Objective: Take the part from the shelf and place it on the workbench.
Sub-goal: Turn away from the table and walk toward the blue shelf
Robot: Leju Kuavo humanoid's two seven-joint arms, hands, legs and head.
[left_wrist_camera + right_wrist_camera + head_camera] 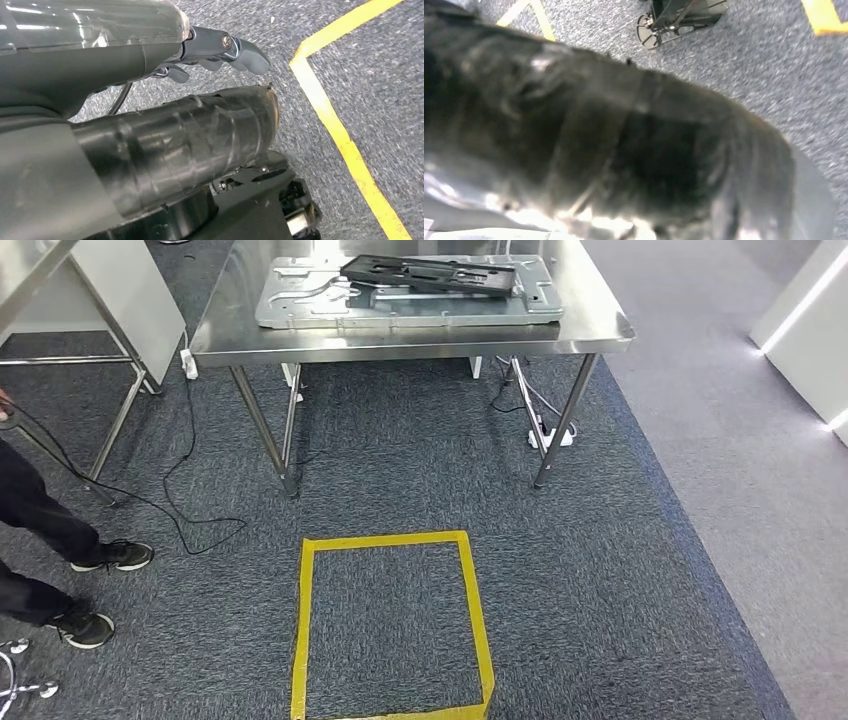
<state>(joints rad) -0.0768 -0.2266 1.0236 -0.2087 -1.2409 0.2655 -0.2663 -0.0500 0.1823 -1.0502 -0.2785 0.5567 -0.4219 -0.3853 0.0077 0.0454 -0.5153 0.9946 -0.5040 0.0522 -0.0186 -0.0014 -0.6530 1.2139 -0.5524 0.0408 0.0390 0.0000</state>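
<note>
The black part (430, 275) already lies on the counter (410, 335), resting flat on a pale metal tray (300, 305) near the front edge, so the step in hand looks like standing off or squaring up to the counter. To do that well, I would judge the robot should keep its feet within the yellow tape square (390, 625) on the carpet (600, 570), walk straight at the counter, and mind the cables (190, 510) trailing beside the counter legs and the person's shoes (110, 555) at the left. The left hand (220, 50) hangs beside a glossy, tape-wrapped dark cylinder, its grey fingers held open with nothing in them. The right wrist view is blurred by a shiny dark wrapped shape, so I cannot tell how the right hand stands. The counter is brushed steel, smooth and reflective, on thin round legs; the part is a flat, matt black frame with cut-outs; the carpet is a coarse blue-grey weave.
</note>
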